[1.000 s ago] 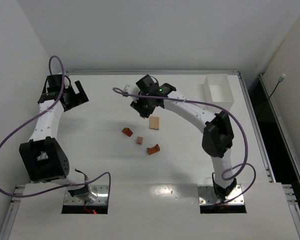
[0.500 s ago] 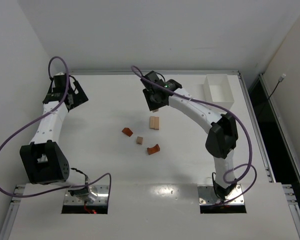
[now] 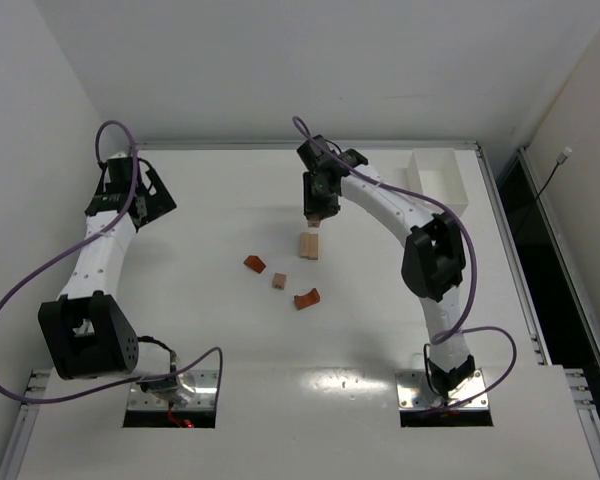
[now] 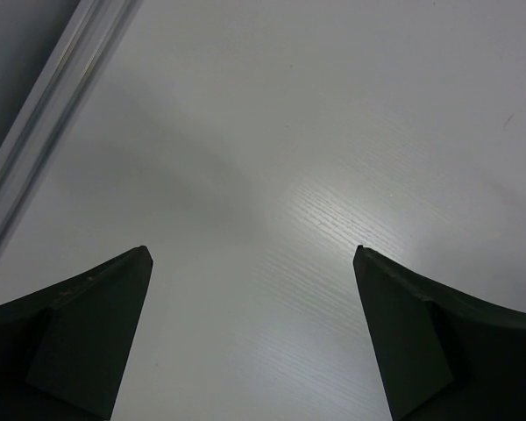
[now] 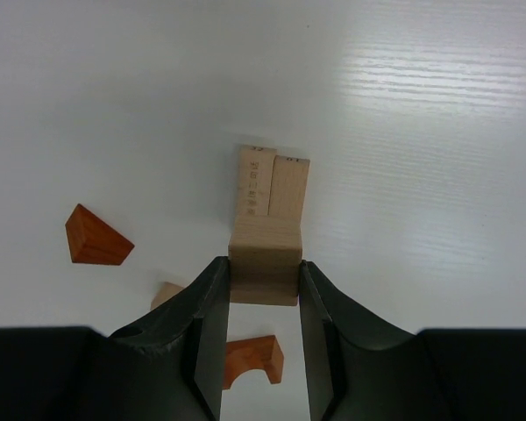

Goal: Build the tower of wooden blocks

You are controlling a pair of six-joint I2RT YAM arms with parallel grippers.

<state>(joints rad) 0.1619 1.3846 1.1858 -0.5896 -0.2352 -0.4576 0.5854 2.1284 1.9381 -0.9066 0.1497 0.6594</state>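
Over the far middle of the table (image 3: 210, 330), my right claw (image 3: 314, 214) had swung across in the last second and ended up right above the two tan bars (image 5: 272, 184) lying side by side. It was clamped tight on a tan block (image 5: 264, 259). So I'd guess those bars were the tower's base and this piece went on next. The red wedge (image 5: 95, 237), small tan cube (image 5: 168, 294) and red arch (image 5: 250, 360) lay loose nearby. My left claw (image 4: 252, 251) hung wide open over bare table, far left. I couldn't see anything inside the white box (image 3: 438, 160) at far right.
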